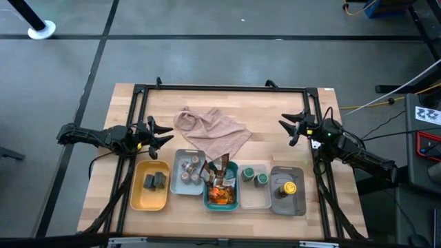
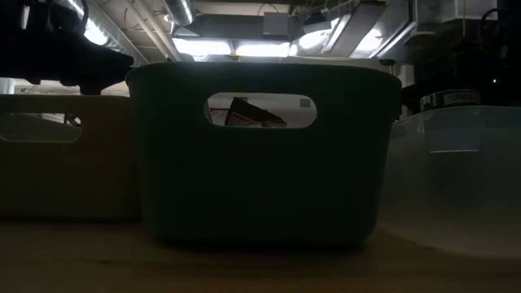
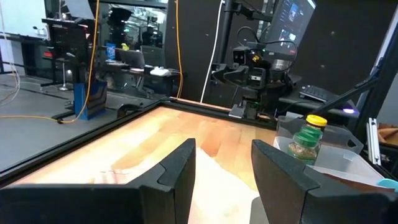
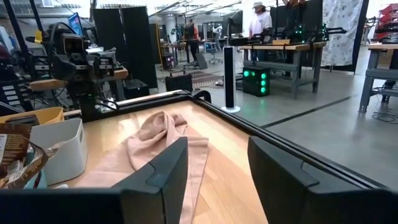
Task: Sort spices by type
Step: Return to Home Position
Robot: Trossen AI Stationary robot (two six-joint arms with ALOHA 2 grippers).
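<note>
Teal tray: teal rectangular plastic tray (image 2: pixel 260 155) is seen closest, filling low view; flat orange-brown packets (image 2: pixel 244 112) are glimpsed thru its handle slot. From above, packets are piled inside it, some poking over rim.
Tray row: five trays are lined up side by side along one edge of light wooden worktop (image 1: pixel 275 103), teal one in the middle.
Yellow tray: yellow rectangular tray (image 1: pixel 140 200) is set at left-arm end of row; two small black blocks (image 1: pixel 155 180) are held inside.
Pale grey tray: pale grey rectangular tray (image 1: pixel 178 187) is placed btwn yellow & teal; several small round tan-lidded jars (image 1: pixel 189 171) are grouped inside.
Clear tray: clear rectangular tray (image 1: pixel 255 198) sits just beside teal, on right-arm side; two small round green-lidded jars (image 1: pixel 249 172) are held inside.
Dark grey tray: dark grey rectangular tray (image 1: pixel 298 207) is set at right-arm end; one small round yellow-lidded jar (image 1: pixel 289 187) is inside.
Cloth: crumpled beige-pink cloth (image 1: pixel 213 131) is spread mid-worktop, just beside tray row, btwn both arms.
Left gripper: left gripper (image 1: pixel 164 133) is held by the cloth's left side, aimed twd centre; fingers (image 3: pixel 177 174) are spread apart, nothing gripped.
Right gripper: right gripper (image 1: pixel 288 129) is held opposite, well apart from cloth; fingers (image 4: pixel 165 174) are spread apart, nothing gripped.
Background: person (image 4: pixel 258 18) is seen far off in the room, right wrist view.
</note>
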